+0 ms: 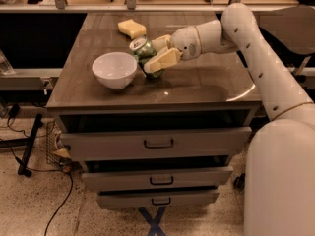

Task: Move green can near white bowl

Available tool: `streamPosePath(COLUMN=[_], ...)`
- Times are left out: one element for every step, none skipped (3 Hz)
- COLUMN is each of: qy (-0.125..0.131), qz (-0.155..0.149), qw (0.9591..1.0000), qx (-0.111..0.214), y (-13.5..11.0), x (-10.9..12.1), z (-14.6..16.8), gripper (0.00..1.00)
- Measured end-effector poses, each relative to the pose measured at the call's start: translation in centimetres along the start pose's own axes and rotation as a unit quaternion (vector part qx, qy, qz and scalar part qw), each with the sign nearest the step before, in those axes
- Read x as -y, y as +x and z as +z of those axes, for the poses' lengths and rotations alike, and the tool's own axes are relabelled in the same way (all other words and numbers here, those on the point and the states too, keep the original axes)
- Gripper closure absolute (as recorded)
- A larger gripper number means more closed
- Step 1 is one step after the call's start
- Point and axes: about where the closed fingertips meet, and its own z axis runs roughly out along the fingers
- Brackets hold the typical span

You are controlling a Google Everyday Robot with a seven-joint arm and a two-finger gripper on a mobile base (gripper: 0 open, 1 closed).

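The green can has a dark green body and a silver top, and it tilts to the left just right of the white bowl. My gripper reaches in from the right and is open around the can, with one finger behind it and one finger in front. The can's lower end is at or just above the table top, close beside the bowl's rim. The bowl stands upright on the left half of the brown table.
A yellow sponge lies at the back of the table behind the can. My white arm stretches across the table's right side. Drawers are below the top. Cables lie on the floor at left.
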Motion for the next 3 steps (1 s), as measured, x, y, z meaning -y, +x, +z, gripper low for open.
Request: streamPosePath(qy=[-0.006,-0.006,0.054], qz=[-0.003,-0.003,-0.013], qw=[1.0,1.0,0.9982], qx=[0.002,0.002,-0.021], y=[0.3,0.3,0.5], x=[-0.3,-0.3,2.1], z=[0.1,0.1,-3.3], gripper=[0.0,0.0,0.0])
